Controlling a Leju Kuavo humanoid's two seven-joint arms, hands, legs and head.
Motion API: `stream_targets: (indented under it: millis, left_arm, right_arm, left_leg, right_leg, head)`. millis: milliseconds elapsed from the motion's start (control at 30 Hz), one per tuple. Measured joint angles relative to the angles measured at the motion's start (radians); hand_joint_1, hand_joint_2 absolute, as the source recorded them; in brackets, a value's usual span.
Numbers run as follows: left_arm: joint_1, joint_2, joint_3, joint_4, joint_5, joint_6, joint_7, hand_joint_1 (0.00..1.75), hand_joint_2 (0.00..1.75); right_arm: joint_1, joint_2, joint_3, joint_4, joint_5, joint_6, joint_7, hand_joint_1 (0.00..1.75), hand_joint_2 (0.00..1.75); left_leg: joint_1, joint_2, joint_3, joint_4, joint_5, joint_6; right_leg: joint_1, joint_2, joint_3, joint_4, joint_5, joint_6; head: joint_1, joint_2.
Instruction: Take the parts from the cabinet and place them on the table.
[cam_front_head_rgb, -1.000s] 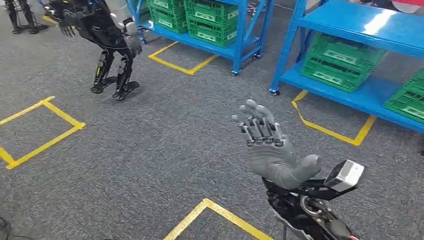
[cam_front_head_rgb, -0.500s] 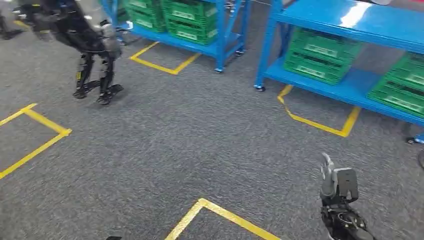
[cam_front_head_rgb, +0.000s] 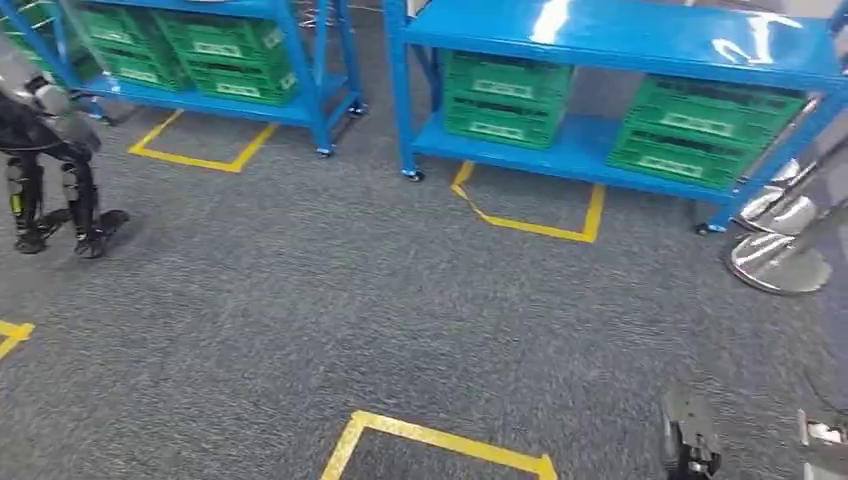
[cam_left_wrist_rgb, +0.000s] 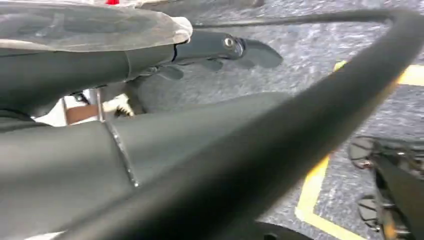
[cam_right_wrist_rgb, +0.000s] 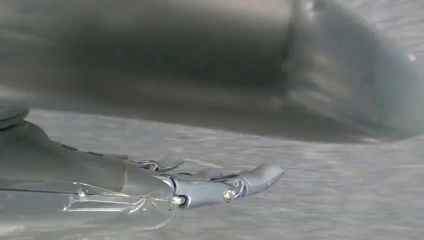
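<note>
A blue shelf rack (cam_front_head_rgb: 620, 45) stands ahead in the head view, with green crates (cam_front_head_rgb: 505, 95) on its lower shelf. No loose parts can be made out from here. My right hand (cam_right_wrist_rgb: 220, 187) hangs low over the grey carpet, fingers stretched out flat and holding nothing. A dark piece of my right arm (cam_front_head_rgb: 686, 440) shows at the lower edge of the head view. My left hand (cam_left_wrist_rgb: 225, 47) also has its fingers extended and is empty, beside dark parts of my body.
A second blue rack (cam_front_head_rgb: 200, 50) with green crates stands at the far left. Another humanoid robot (cam_front_head_rgb: 50, 160) stands on the carpet at the left. Chrome stanchion bases (cam_front_head_rgb: 780, 265) sit at the right. Yellow tape (cam_front_head_rgb: 440, 440) marks squares on the floor.
The camera has turned right, so the racks now sit ahead and the other robot has slid to the left edge. My right hand, raised a second ago, has dropped low.
</note>
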Motion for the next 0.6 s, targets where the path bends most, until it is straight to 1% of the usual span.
stream_targets:
  millis: [33,67,100,133,167,200,233,267,300,333,367,400,433,467,500,533,567,600]
  left_arm:
    - [-0.004,0.000,0.000,0.000,0.001,0.000,0.000,0.00,0.00]
    - [-0.006,-0.003,0.000,0.000,0.002,0.000,0.000,0.00,0.00]
    - [-0.006,-0.004,0.000,0.000,0.002,0.000,0.000,0.00,0.00]
    - [-0.003,-0.004,0.000,0.000,0.003,0.000,0.000,0.00,0.00]
    - [0.000,-0.004,0.001,0.000,0.003,0.000,0.000,0.00,0.00]
    - [0.001,-0.003,0.001,0.000,0.003,0.000,0.000,0.00,0.00]
    - [0.001,-0.003,0.001,0.000,0.003,0.000,-0.001,0.00,0.00]
    - [0.001,-0.003,0.001,0.000,0.003,-0.001,-0.002,0.00,0.00]
    - [0.001,-0.004,0.001,0.000,0.003,-0.002,-0.002,0.00,0.00]
    - [0.001,-0.004,0.001,0.000,0.003,-0.002,-0.003,0.00,0.00]
    - [0.000,-0.005,0.001,0.000,0.003,-0.002,-0.005,0.00,0.00]
    - [-0.001,-0.005,0.001,0.000,0.003,-0.002,-0.006,0.00,0.00]
    - [-0.003,-0.004,0.001,0.000,0.003,-0.002,-0.006,0.00,0.00]
    - [-0.005,-0.004,0.001,0.000,0.003,-0.002,-0.008,0.00,0.00]
    - [-0.007,-0.003,0.001,0.000,0.003,-0.002,-0.008,0.00,0.00]
    - [-0.007,-0.003,0.001,0.000,0.003,-0.002,-0.009,0.00,0.00]
    - [-0.006,-0.003,0.001,0.000,0.003,-0.003,-0.009,0.00,0.00]
    - [-0.007,-0.003,0.001,0.000,0.003,-0.003,-0.009,0.00,0.00]
  right_arm:
    - [0.012,0.000,0.000,0.015,0.003,0.000,0.010,0.00,0.00]
    - [0.020,-0.001,0.000,0.027,0.003,-0.002,0.015,0.00,0.00]
    - [0.027,-0.001,0.000,0.037,0.004,-0.002,0.016,0.00,0.00]
    - [0.026,-0.001,0.000,0.046,0.005,-0.003,0.018,0.00,0.00]
    - [0.024,-0.001,-0.001,0.054,0.008,-0.005,0.025,0.00,0.00]
    - [0.024,-0.001,0.000,0.062,0.014,-0.006,0.038,0.00,0.00]
    - [0.026,0.000,0.000,0.071,0.019,-0.008,0.051,0.00,0.00]
    - [0.030,0.000,0.000,0.079,0.024,-0.010,0.065,0.00,0.00]
    - [0.036,0.000,0.000,0.085,0.031,-0.011,0.081,0.00,0.00]
    - [0.039,0.000,0.001,0.090,0.038,-0.010,0.096,0.00,0.00]
    - [0.043,0.000,0.002,0.094,0.043,-0.001,0.113,0.00,0.00]
    - [0.047,0.000,0.004,0.099,0.050,0.009,0.128,0.00,0.00]
    - [0.048,0.000,0.008,0.103,0.053,0.017,0.142,0.00,0.00]
    - [0.052,0.001,0.010,0.108,0.056,0.020,0.151,0.00,0.00]
    - [0.057,0.003,0.012,0.111,0.058,0.021,0.156,0.00,0.00]
    - [0.060,0.004,0.015,0.115,0.058,0.021,0.160,0.00,0.00]
    - [0.062,0.005,0.016,0.117,0.058,0.023,0.162,0.00,0.00]
    - [0.062,0.005,0.016,0.120,0.058,0.027,0.169,0.00,0.00]
  left_leg:
    - [-0.001,0.010,0.003,-0.001,0.001,0.003]
    - [0.009,0.026,0.008,-0.015,0.006,0.010]
    - [0.007,0.042,0.015,-0.019,0.007,0.013]
    - [0.007,0.054,0.016,-0.020,0.004,0.021]
    - [0.005,0.071,0.018,-0.019,0.003,0.023]
    - [0.004,0.087,0.019,-0.019,0.002,0.024]
    - [0.004,0.102,0.020,-0.019,0.000,0.024]
    - [0.004,0.113,0.021,-0.019,-0.002,0.023]
    - [0.004,0.125,0.024,-0.018,-0.005,0.020]
    - [0.006,0.125,0.028,-0.018,-0.008,0.016]
    - [0.008,0.132,0.034,-0.017,-0.012,0.010]
    - [0.007,0.139,0.039,-0.015,-0.016,0.003]
    - [0.001,0.142,0.038,-0.011,-0.020,-0.004]
    - [0.001,0.142,0.037,-0.010,-0.017,-0.009]
    - [-0.004,0.141,0.035,-0.002,-0.028,-0.008]
    - [-0.003,0.139,0.034,-0.003,-0.016,0.014]
    - [-0.001,0.139,0.036,-0.003,-0.018,0.019]
    - [0.000,0.139,0.037,-0.006,-0.016,0.016]
  right_leg:
    - [-0.002,0.011,0.001,-0.003,0.002,0.007]
    - [0.001,0.016,-0.009,0.001,-0.001,0.014]
    - [0.004,-0.042,-0.016,0.028,-0.020,0.015]
    - [0.004,-0.089,-0.040,0.082,-0.059,0.020]
    - [0.002,-0.113,-0.079,0.168,-0.105,0.025]
    - [-0.001,-0.122,-0.120,0.257,-0.143,0.029]
    - [-0.005,-0.126,-0.149,0.321,-0.163,0.035]
    - [-0.010,-0.129,-0.155,0.336,-0.158,0.039]
    - [-0.015,-0.132,-0.136,0.300,-0.130,0.043]
    - [-0.018,-0.134,-0.097,0.227,-0.090,0.045]
    - [-0.020,-0.139,-0.040,0.122,-0.042,0.047]
    - [-0.021,-0.151,0.013,0.026,-0.011,0.047]
    - [-0.012,-0.156,0.028,0.003,-0.028,0.041]
    - [-0.012,-0.152,0.030,0.005,-0.023,0.029]
    - [-0.020,-0.152,0.030,0.001,-0.019,0.029]
    - [-0.016,-0.152,0.031,0.003,-0.021,0.030]
    - [-0.013,-0.152,0.031,0.003,-0.021,0.030]
    - [-0.011,-0.152,0.030,0.003,-0.022,0.027]
  head:
    - [-0.002,0.000]
    - [0.001,0.000]
    - [0.004,0.000]
    - [0.020,0.000]
    - [0.028,0.000]
    - [0.030,0.000]
    - [0.030,0.000]
    - [0.034,0.000]
    - [0.038,0.000]
    - [0.041,0.000]
    - [0.044,0.000]
    - [0.048,0.000]
    - [0.057,0.000]
    - [0.054,0.000]
    - [0.047,0.000]
    - [0.039,0.000]
    - [0.033,0.000]
    - [0.029,0.000]
